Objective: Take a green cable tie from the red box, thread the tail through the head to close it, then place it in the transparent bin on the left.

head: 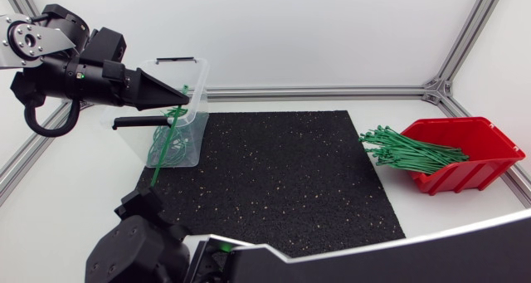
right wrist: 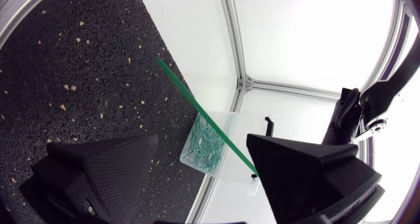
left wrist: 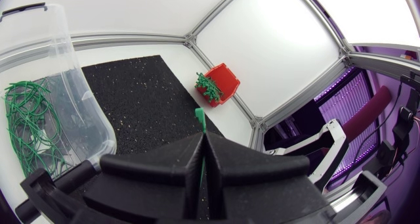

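Observation:
My left gripper (head: 181, 92) hovers over the transparent bin (head: 197, 75) at the back left, shut on a green cable tie (head: 166, 142). The tie slants down past the bin's front toward the front left, and its end sticks out just ahead of the shut fingers (left wrist: 200, 119). My right gripper (head: 148, 202) sits low at the front left, by the tie's lower end. It is open, and the tie (right wrist: 197, 106) runs between its wide-apart fingers (right wrist: 105, 171), close to one of them. Closed green ties (left wrist: 29, 125) lie in the bin. The red box (head: 477, 154) at the far right holds several ties (head: 406, 148).
A black speckled mat (head: 274, 175) covers the table's middle. Aluminium frame rails (head: 332, 90) run along the back and side edges. The bundle of ties spills over the red box's open front toward the mat.

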Motion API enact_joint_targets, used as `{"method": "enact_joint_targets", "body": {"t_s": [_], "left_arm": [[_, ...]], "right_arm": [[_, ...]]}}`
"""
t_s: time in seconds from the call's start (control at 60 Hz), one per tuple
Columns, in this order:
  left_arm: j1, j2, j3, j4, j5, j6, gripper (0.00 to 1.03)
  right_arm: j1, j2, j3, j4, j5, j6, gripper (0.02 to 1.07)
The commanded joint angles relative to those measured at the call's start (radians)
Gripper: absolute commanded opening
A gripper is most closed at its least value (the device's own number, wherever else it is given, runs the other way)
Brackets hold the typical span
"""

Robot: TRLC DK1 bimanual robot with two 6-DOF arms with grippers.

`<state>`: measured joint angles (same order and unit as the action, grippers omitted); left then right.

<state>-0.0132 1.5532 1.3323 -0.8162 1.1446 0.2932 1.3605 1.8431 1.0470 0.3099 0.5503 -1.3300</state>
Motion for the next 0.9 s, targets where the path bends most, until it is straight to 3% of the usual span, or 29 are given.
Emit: {"method": "enact_joint_targets", "body": {"t_s": [0.0, 0.567, 0.75, 0.883], "left_arm": [[0.007, 0.027, 0.028, -0.024, 0.014, 0.034, 0.03], [-0.042, 0.077, 0.059, -0.129, 0.014, 0.109, 0.03], [-0.05, 0.1, 0.068, -0.149, 0.014, 0.118, 0.03], [-0.065, 0.107, 0.097, -0.172, 0.014, 0.123, 0.03]], "right_arm": [[0.009, 0.027, 0.03, 0.017, -0.007, -0.057, 0.99], [0.035, 0.085, 0.005, 0.075, -0.056, -0.129, 0.79], [0.045, 0.091, -0.022, 0.115, -0.067, -0.144, 0.58], [0.046, 0.09, -0.039, 0.135, -0.069, -0.149, 0.56]]}}
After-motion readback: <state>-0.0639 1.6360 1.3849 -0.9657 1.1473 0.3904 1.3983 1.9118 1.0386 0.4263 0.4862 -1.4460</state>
